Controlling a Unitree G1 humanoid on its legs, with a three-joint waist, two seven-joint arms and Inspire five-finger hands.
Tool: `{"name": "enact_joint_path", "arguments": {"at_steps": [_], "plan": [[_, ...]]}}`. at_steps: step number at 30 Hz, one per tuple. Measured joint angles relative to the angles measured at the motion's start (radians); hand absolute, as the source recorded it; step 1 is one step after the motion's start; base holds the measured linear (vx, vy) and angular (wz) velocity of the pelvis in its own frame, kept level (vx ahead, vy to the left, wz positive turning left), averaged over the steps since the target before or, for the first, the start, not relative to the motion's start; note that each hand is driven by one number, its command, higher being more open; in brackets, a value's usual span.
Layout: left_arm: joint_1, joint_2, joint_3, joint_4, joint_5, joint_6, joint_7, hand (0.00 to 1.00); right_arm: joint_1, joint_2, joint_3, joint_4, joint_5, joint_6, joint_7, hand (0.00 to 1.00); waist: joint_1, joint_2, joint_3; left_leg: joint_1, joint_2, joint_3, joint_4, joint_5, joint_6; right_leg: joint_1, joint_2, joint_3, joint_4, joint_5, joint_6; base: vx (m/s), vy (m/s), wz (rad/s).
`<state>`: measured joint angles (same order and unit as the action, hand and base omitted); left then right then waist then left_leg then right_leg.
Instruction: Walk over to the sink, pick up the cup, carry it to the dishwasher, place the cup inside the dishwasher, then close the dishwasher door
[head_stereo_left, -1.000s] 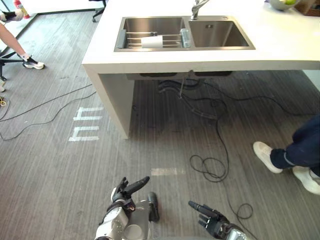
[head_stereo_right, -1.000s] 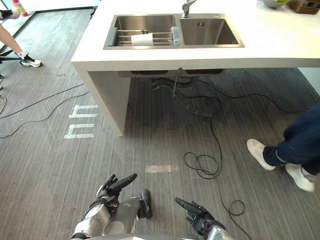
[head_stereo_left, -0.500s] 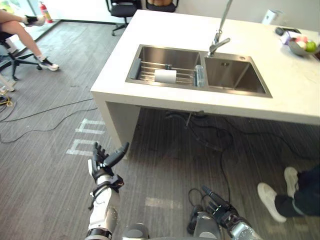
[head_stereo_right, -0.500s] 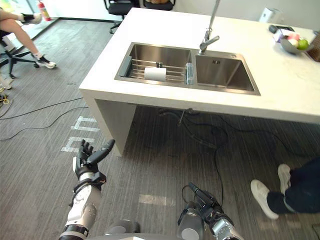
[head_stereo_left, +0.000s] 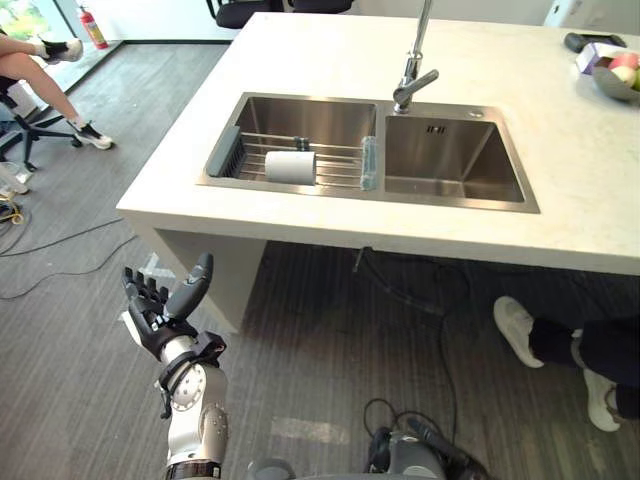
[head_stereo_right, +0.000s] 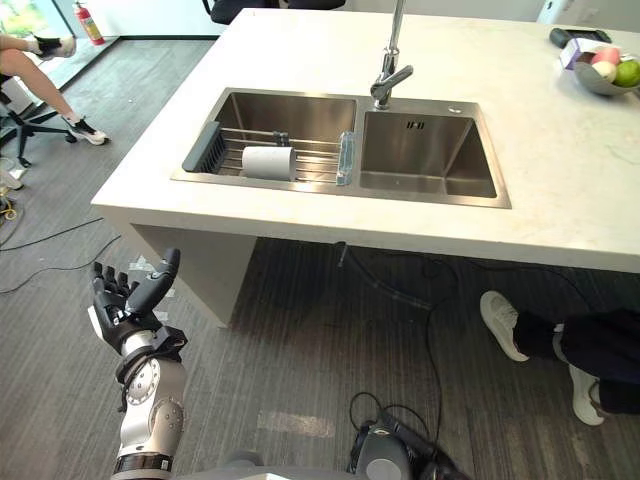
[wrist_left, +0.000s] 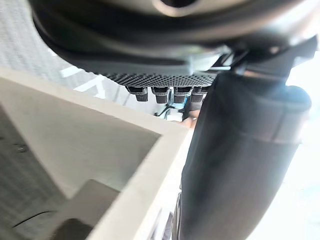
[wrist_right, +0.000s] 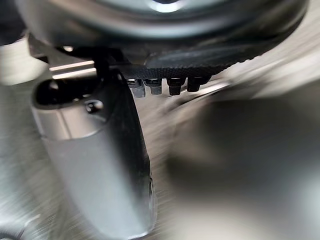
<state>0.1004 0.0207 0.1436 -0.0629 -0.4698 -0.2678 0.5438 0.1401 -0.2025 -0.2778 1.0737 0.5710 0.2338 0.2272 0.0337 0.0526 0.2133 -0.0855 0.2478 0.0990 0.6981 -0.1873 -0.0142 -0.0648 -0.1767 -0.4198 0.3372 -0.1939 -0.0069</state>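
While left hand (head_stereo_left: 160, 318) hovers splayed near counter edge (head_stereo_left: 330, 228) | cup (head_stereo_left: 291, 166) in sink (head_stereo_left: 310, 115)

cup (head_stereo_left: 290, 166) lies sideways in sink (head_stereo_left: 300, 115); left hand (head_stereo_left: 160, 320) spread, empty.

We can read no words, numbers or brand marks anywhere here. The small dark mark (head_stereo_left: 436, 129) on the back wall of the right-hand stainless-steel sink basin (head_stereo_left: 450, 170) is too small for us to make out. The same holds for any label on the red fire extinguisher (head_stereo_left: 92, 25) standing on the grey floor (head_stereo_left: 70, 340) at the far left.
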Motion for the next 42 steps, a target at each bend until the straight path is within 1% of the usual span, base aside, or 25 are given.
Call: {"name": "enact_joint_path", "arguments": {"at_steps": [2,3,4,5,6,7,9,10,12,13,14,15,16,21,24,29,33,35,36,37,38,39,40,41,42], "plan": [[0.004,0.004,-0.002,-0.076,0.002,-0.001,-0.03,1.0,0.02,-0.01,0.002,0.007,-0.031,0.022,0.0,1.0,0.006,-0.01,0.013,-0.035,-0.043,0.031,-0.067,-0.067,-0.034,0.11,-0.017,-0.029,-0.074,0.013,-0.009,0.26,-0.002,0.35],[0.01,0.007,-0.005,-0.127,0.004,-0.001,-0.046,1.0,0.022,-0.015,0.005,0.009,-0.048,0.028,0.0,1.0,0.008,-0.006,0.016,-0.064,-0.066,0.042,-0.129,-0.063,-0.04,0.15,-0.024,-0.047,-0.095,0.014,-0.007,0.36,0.028,0.36],[0.015,0.007,-0.01,-0.206,0.025,-0.001,-0.061,1.0,0.027,-0.022,0.006,0.01,-0.062,0.036,0.001,1.0,0.014,0.001,0.017,-0.102,-0.083,0.056,-0.232,-0.025,-0.066,0.18,-0.03,-0.063,-0.098,0.022,0.009,0.2,0.045,0.22],[0.02,0.008,-0.014,-0.246,0.031,-0.001,-0.07,1.0,0.031,-0.026,0.007,0.009,-0.065,0.037,0.003,1.0,0.02,0.006,0.018,-0.111,-0.089,0.063,-0.293,0.027,-0.072,0.19,-0.03,-0.069,-0.098,0.019,0.015,0.27,0.117,-0.11],[0.035,0.009,-0.017,-0.326,0.041,0.0,-0.092,1.0,0.04,-0.032,0.009,0.0,-0.065,0.041,0.005,1.0,0.038,0.028,0.013,-0.118,-0.087,0.083,-0.395,0.289,-0.092,0.207,-0.022,-0.061,-0.092,0.007,0.035,0.3,0.143,-0.23],[0.04,0.022,-0.01,-0.372,0.04,-0.002,-0.116,1.0,0.053,-0.037,-0.004,0.0,-0.062,0.032,-0.004,1.0,0.04,0.053,-0.002,-0.123,-0.089,0.087,-0.374,0.381,-0.039,0.232,-0.014,-0.049,-0.093,-0.014,0.069,0.37,0.178,-0.15],[0.015,0.053,0.005,-0.376,0.038,0.001,-0.142,1.0,0.058,-0.017,-0.014,-0.004,-0.061,0.025,-0.018,1.0,0.04,0.036,-0.01,-0.123,-0.126,0.075,-0.403,0.383,-0.042,0.218,-0.044,-0.019,-0.105,-0.018,0.075,0.24,0.154,0.06],[0.012,0.054,0.015,-0.376,0.038,0.002,-0.147,1.0,0.054,-0.019,-0.014,-0.001,-0.06,0.023,-0.029,1.0,0.04,0.039,-0.011,-0.123,-0.135,0.071,-0.421,0.384,-0.044,0.21,-0.049,-0.011,-0.12,-0.019,0.074,0.15,0.134,-0.07],[0.011,0.054,0.028,-0.375,0.037,0.005,-0.147,1.0,0.051,-0.013,-0.011,0.003,-0.043,0.019,-0.04,1.0,0.036,0.038,-0.017,-0.099,-0.162,0.011,-0.527,0.429,-0.105,0.192,-0.049,0.02,-0.159,-0.009,0.066,0.06,0.071,-0.11],[0.011,0.054,0.03,-0.377,0.037,0.004,-0.147,1.0,0.053,-0.011,0.0,0.005,-0.039,0.013,-0.048,1.0,0.039,0.028,-0.021,-0.093,-0.169,-0.008,-0.486,0.347,-0.089,0.177,-0.063,0.032,-0.182,0.016,0.073,0.04,0.057,-0.36],[0.013,0.054,0.037,-0.377,0.037,0.004,-0.148,1.0,0.053,-0.016,0.008,0.01,-0.027,0.007,-0.054,1.0,0.045,0.032,-0.024,-0.07,-0.162,-0.003,-0.426,0.26,-0.069,0.174,-0.06,0.046,-0.188,0.025,0.082,0.08,0.09,-0.58],[0.011,0.055,0.045,-0.376,0.037,0.002,-0.152,1.0,0.056,-0.023,0.011,0.011,-0.016,0.0,-0.055,1.0,0.045,0.049,-0.037,-0.022,-0.159,-0.001,-0.48,0.229,-0.075,0.175,-0.047,0.063,-0.197,0.031,0.09,0.06,0.046,-0.44],[-0.054,0.084,-0.062,-0.326,0.018,0.003,-0.203,1.0,0.152,0.015,0.02,0.023,0.113,-0.069,-0.033,1.0,-0.023,0.047,-0.158,0.078,-0.127,0.008,-0.783,0.326,-0.07,0.194,0.02,0.021,-0.31,0.098,0.12,0.04,0.036,-0.21],[-0.054,0.084,-0.064,-0.324,0.018,0.003,-0.203,1.0,0.156,0.016,0.021,0.012,0.113,-0.068,-0.033,1.0,-0.026,0.047,-0.158,0.079,-0.124,0.011,-0.783,0.326,-0.07,0.194,0.021,0.024,-0.315,0.098,0.12,0.0,0.0,-0.01],[-0.045,0.083,-0.094,-0.316,0.014,0.003,-0.211,1.0,0.195,0.022,0.053,-0.081,0.113,-0.081,-0.038,1.0,-0.027,0.045,-0.156,0.085,-0.119,0.025,-0.782,0.325,-0.072,0.202,0.025,0.037,-0.324,0.105,0.118,0.0,0.0,-0.12],[0.008,0.077,-0.164,-0.313,-0.002,0.045,-0.307,1.0,0.225,0.052,0.09,-0.263,0.111,-0.176,-0.081,1.0,-0.058,0.042,-0.154,0.096,-0.123,0.05,-0.782,0.322,-0.072,0.204,0.018,0.049,-0.32,0.104,0.118,-0.01,0.006,-0.08],[0.009,0.063,-0.257,-0.314,0.051,0.076,-0.433,1.0,0.159,0.098,0.087,-0.316,0.103,-0.318,-0.178,1.0,-0.05,0.029,-0.147,0.088,-0.167,0.051,-0.745,0.286,-0.043,0.203,-0.06,-0.018,-0.216,0.05,0.145,0.0,0.069,0.34],[0.009,0.059,-0.299,-0.348,0.089,0.097,-0.497,1.0,0.137,0.115,0.065,-0.316,0.102,-0.39,-0.232,1.0,-0.048,0.004,-0.154,0.054,-0.214,0.1,-0.682,0.254,-0.01,0.212,-0.151,-0.097,-0.144,0.001,0.167,0.06,0.137,1.02],[0.009,0.057,-0.302,-0.362,0.087,0.105,-0.506,1.0,0.135,0.119,0.055,-0.315,0.1,-0.396,-0.243,1.0,-0.049,-0.001,-0.153,0.045,-0.223,0.118,-0.654,0.241,0.001,0.222,-0.171,-0.121,-0.129,0.002,0.17,0.14,0.134,1.03],[0.007,0.045,-0.299,-0.372,0.073,0.11,-0.512,1.0,0.124,0.102,0.038,-0.304,0.083,-0.397,-0.274,1.0,-0.046,-0.001,-0.151,0.034,-0.236,0.11,-0.625,0.212,0.01,0.197,-0.216,-0.134,-0.002,0.011,0.167,0.16,0.154,0.84],[0.007,0.039,-0.292,-0.371,0.049,0.12,-0.512,1.0,0.113,0.097,0.038,-0.285,0.059,-0.396,-0.296,1.0,-0.044,-0.002,-0.151,0.046,-0.249,0.088,-0.626,0.208,0.016,0.139,-0.264,-0.122,0.157,0.064,0.089,0.15,0.163,0.69],[0.007,0.041,-0.288,-0.371,0.04,0.124,-0.515,1.0,0.111,0.099,0.038,-0.278,0.052,-0.396,-0.301,1.0,-0.038,-0.003,-0.15,0.058,-0.252,0.08,-0.632,0.206,0.019,0.117,-0.279,-0.116,0.213,0.095,0.052,0.16,0.196,0.38],[0.007,0.045,-0.283,-0.373,0.036,0.123,-0.52,1.0,0.103,0.11,0.037,-0.261,0.046,-0.395,-0.303,1.0,-0.024,-0.014,-0.144,0.084,-0.251,0.077,-0.647,0.2,0.03,0.088,-0.297,-0.09,0.288,0.163,0.04,0.27,0.186,0.13],[0.005,0.051,-0.273,-0.375,0.039,0.119,-0.521,1.0,0.085,0.128,0.027,-0.237,0.031,-0.392,-0.301,1.0,-0.023,-0.02,-0.135,0.107,-0.25,0.065,-0.656,0.196,0.047,0.061,-0.301,-0.042,0.347,0.203,0.057,0.29,0.155,0.09],[0.004,0.056,-0.272,-0.374,0.04,0.118,-0.521,1.0,0.079,0.141,0.02,-0.225,0.026,-0.389,-0.299,1.0,-0.026,-0.022,-0.129,0.11,-0.248,0.056,-0.657,0.19,0.053,0.044,-0.291,-0.024,0.37,0.173,0.07,0.23,0.079,0.23]]}}
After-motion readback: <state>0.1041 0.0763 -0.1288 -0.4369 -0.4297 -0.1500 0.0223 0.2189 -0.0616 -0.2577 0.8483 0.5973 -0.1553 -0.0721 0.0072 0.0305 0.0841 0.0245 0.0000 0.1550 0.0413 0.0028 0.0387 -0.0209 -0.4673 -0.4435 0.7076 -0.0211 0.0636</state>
